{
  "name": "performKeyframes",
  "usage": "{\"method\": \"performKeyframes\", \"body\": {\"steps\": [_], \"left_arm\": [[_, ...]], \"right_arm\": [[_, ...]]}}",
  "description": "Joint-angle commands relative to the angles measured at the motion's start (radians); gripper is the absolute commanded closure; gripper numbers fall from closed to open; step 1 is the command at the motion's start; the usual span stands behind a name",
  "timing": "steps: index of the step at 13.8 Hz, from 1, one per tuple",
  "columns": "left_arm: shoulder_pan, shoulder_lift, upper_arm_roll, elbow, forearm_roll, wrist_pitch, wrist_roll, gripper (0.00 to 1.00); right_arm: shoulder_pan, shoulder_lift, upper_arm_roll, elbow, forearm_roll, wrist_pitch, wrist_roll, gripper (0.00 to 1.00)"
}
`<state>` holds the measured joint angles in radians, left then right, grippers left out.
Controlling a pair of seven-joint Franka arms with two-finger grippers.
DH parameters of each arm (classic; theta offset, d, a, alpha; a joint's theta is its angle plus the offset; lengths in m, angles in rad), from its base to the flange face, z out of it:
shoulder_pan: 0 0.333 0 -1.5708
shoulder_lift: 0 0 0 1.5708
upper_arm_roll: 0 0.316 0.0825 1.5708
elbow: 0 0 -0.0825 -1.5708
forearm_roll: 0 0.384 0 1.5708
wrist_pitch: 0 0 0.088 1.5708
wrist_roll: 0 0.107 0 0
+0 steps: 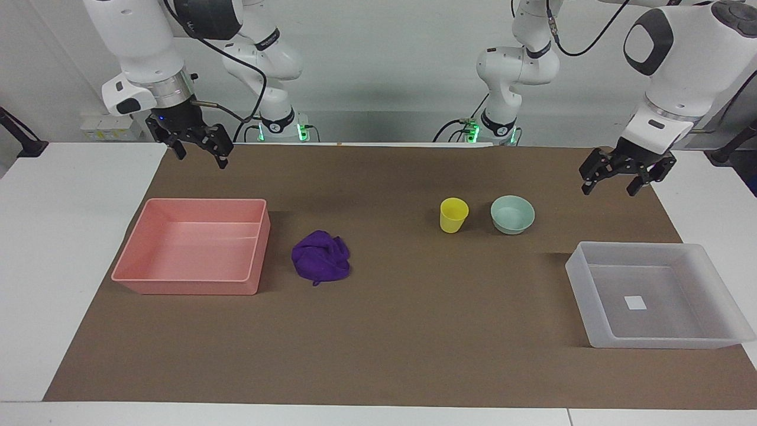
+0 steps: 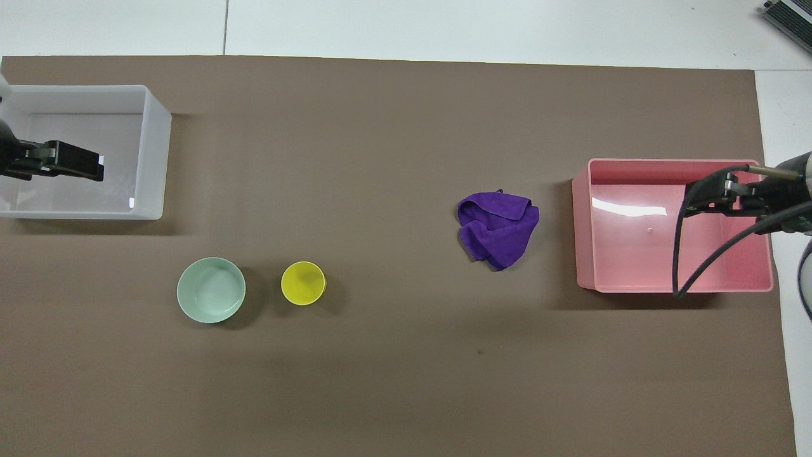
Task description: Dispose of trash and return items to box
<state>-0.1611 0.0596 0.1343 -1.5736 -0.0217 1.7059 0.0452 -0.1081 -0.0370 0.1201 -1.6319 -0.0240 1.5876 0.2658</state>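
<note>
The purple cloth lies crumpled on the brown mat beside the pink tray. The yellow cup stands upright next to the mint-green bowl, nearer to the robots than the translucent box at the left arm's end. My left gripper hangs open in the air by the box, holding nothing. My right gripper hangs open and raised at the pink tray's end, holding nothing.
A brown mat covers most of the white table. The box has a white square sticker on its bottom. A black cable loops off the right wrist above the pink tray.
</note>
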Motion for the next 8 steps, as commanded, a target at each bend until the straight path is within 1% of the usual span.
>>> {"method": "performKeyframes", "body": {"steps": [1, 3, 4, 6, 7, 8], "left_arm": [[0.003, -0.001, 0.001, -0.003, -0.006, -0.020, -0.008, 0.00], [0.003, 0.000, 0.001, -0.022, -0.006, -0.041, -0.007, 0.00], [0.002, -0.001, 0.001, -0.051, -0.006, -0.086, -0.002, 0.00], [-0.014, -0.003, -0.001, -0.078, -0.004, -0.113, 0.002, 0.00], [-0.018, -0.021, -0.001, -0.119, -0.004, -0.112, 0.002, 0.00], [-0.023, -0.074, -0.001, -0.194, -0.004, -0.095, 0.002, 0.00]], "right_arm": [[-0.002, 0.003, 0.007, 0.009, 0.016, 0.000, -0.025, 0.00], [-0.002, -0.003, 0.012, -0.038, 0.016, 0.081, -0.016, 0.00], [0.001, 0.003, 0.015, -0.052, 0.016, 0.116, -0.016, 0.00], [0.043, 0.015, 0.015, -0.109, 0.016, 0.217, -0.002, 0.00], [0.060, 0.026, 0.015, -0.144, 0.015, 0.279, 0.016, 0.00], [0.083, 0.051, 0.015, -0.158, 0.015, 0.331, 0.035, 0.00]]}}
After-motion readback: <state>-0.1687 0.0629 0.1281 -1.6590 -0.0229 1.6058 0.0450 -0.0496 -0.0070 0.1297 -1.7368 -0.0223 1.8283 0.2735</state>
